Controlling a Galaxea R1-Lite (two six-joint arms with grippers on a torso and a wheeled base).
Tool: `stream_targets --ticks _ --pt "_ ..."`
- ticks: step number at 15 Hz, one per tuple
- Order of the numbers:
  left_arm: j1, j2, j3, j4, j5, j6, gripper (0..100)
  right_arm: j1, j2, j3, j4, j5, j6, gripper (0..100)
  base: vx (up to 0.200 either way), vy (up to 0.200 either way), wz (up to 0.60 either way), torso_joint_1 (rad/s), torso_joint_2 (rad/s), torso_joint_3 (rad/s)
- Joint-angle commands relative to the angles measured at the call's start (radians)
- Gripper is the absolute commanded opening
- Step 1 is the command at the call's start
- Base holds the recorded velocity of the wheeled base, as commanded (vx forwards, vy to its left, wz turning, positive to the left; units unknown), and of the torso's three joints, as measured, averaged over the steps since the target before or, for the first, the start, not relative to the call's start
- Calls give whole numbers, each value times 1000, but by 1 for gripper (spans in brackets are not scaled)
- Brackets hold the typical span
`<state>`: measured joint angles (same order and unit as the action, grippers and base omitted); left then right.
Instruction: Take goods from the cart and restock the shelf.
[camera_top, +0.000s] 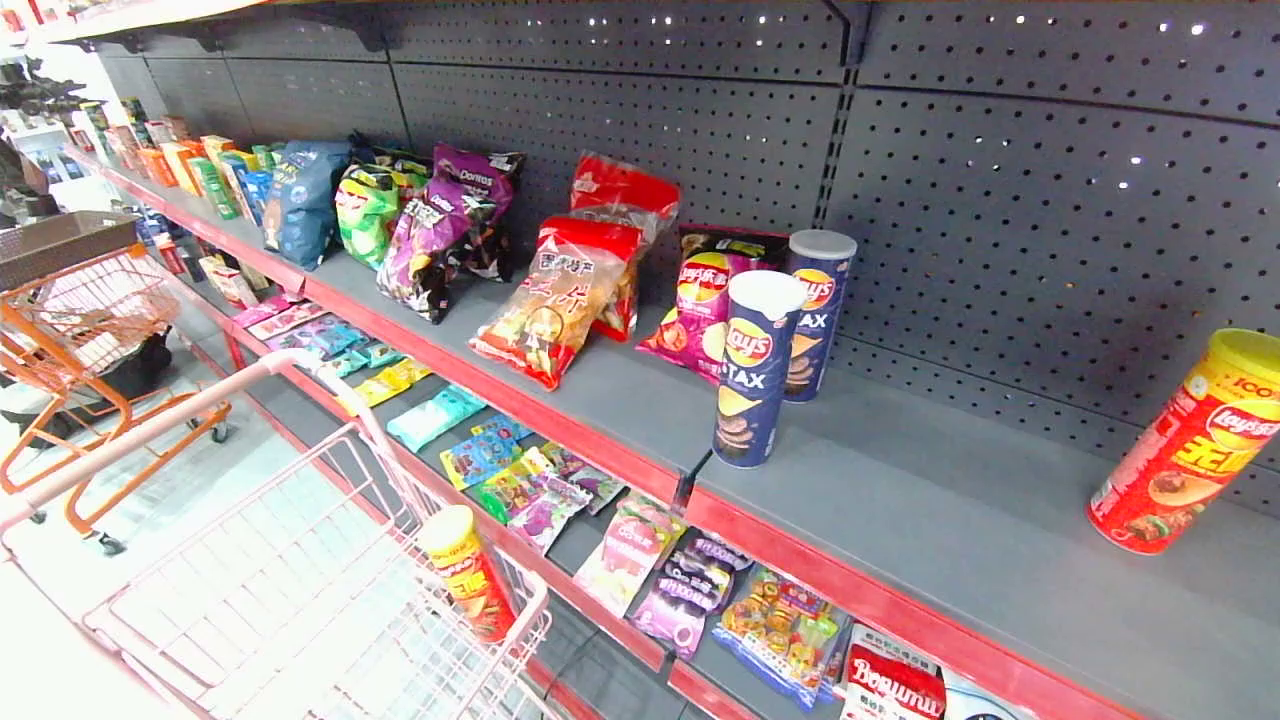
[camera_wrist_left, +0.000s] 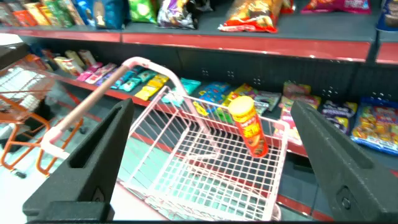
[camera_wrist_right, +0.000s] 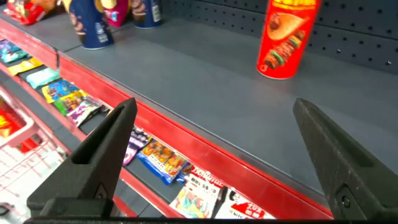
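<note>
Overhead, left gripper (camera_wrist_left: 212, 109) spread wide above cart (camera_wrist_left: 180, 158), yellow-lidded can (camera_wrist_left: 250, 127) leaning inside beyond it, right gripper (camera_wrist_right: 214, 104) apart over shelf (camera_wrist_right: 199, 78).

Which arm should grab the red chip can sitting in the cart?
Left. The left claw, open, hangs over the cart with the can ahead; the right claw faces the shelf.

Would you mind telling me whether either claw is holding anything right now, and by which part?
Nothing is held. The left claw is open, facing the cart with its red can; the right claw is open before the shelf.
</note>
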<state>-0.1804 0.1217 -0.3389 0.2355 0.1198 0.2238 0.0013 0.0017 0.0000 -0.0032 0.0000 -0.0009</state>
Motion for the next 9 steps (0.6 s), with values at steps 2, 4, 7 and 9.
stream_targets --ticks 2,4,7,9 --pt "1 1 0 1 0 0 100 2 0 0 0 0 1 100 0 0 0 -139 339 188" --pt "1 1 0 1 0 0 100 2 0 0 0 0 -1 100 0 0 0 -137 330 188" --pt "1 1 0 1 0 0 100 2 0 0 0 0 -1 100 0 0 0 -142 333 194" --pt "1 1 1 1 0 0 100 0 0 0 0 0 -1 100 0 0 0 -146 344 210"
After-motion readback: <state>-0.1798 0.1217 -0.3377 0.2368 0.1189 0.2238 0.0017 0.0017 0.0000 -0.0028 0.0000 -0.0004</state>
